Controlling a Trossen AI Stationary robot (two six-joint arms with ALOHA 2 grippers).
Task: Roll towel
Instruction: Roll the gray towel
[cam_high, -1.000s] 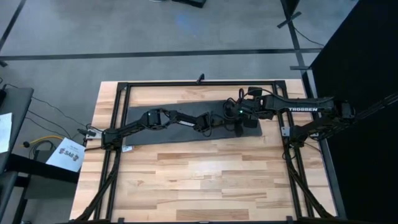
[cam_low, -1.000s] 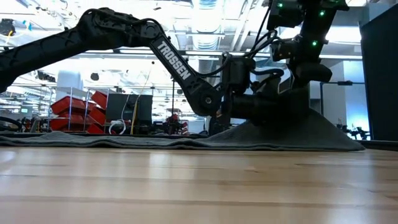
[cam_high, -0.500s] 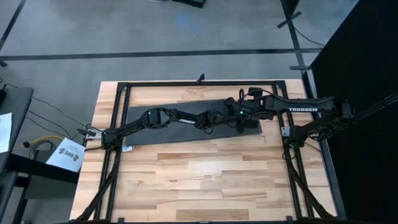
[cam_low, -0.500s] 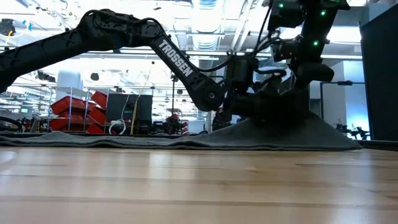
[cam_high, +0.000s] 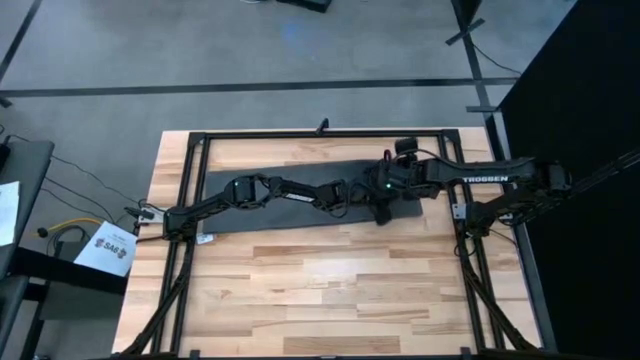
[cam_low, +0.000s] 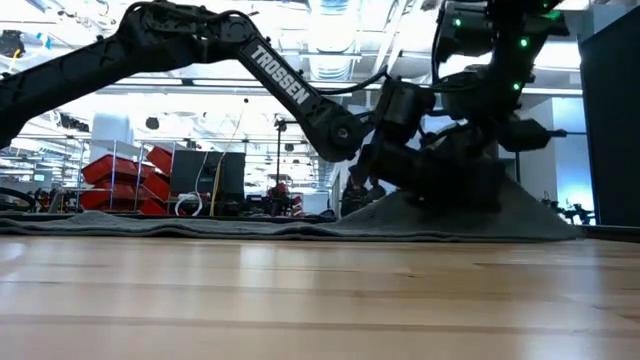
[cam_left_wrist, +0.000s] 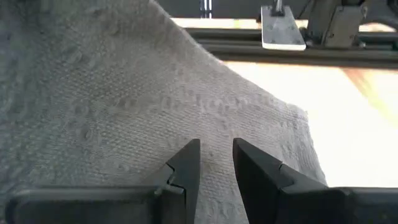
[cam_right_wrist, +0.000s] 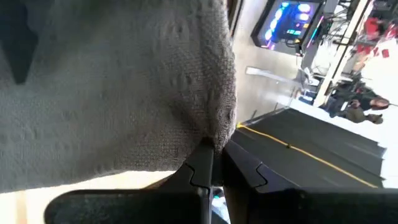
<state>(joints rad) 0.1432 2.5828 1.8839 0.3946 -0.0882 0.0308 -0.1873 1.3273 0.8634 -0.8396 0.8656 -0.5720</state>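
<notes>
The dark grey towel (cam_high: 270, 212) lies stretched along the far part of the table. Its right end is pulled up into a tent (cam_low: 525, 210), while the left stretch (cam_low: 200, 228) lies flat on the wood. My left gripper (cam_high: 350, 195) reaches across the towel to the raised part, its fingers nearly together (cam_left_wrist: 216, 158) with cloth in the narrow gap. My right gripper (cam_high: 383, 210) stands over the towel's right end, shut on cloth (cam_right_wrist: 217, 155). My left gripper has the towel's cloth (cam_left_wrist: 216, 140) in the narrow gap between its two fingers, near the raised right end. It comes from the table's left, slanting down. I cannot tell whether it has one layer or several. My right gripper pinches a bunched fold of the towel (cam_right_wrist: 219, 127) between its two fingers, which point down from above. The cloth rises to the fingers in a tent, and its skirts (cam_low: 550, 228) rest on the table.
A black metal frame (cam_high: 320, 135) runs round the table's far edge and sides. Bare wood (cam_high: 330, 290) fills the near half of the table. Shelves and red bins (cam_low: 130, 180) show in the room beyond.
My left gripper has moved a little toward the table's right edge, closer to the raised cloth, and has tipped down. My right arm's wrist has turned over the towel's right end. The tent of cloth stays up and the flat left stretch has not moved.
</notes>
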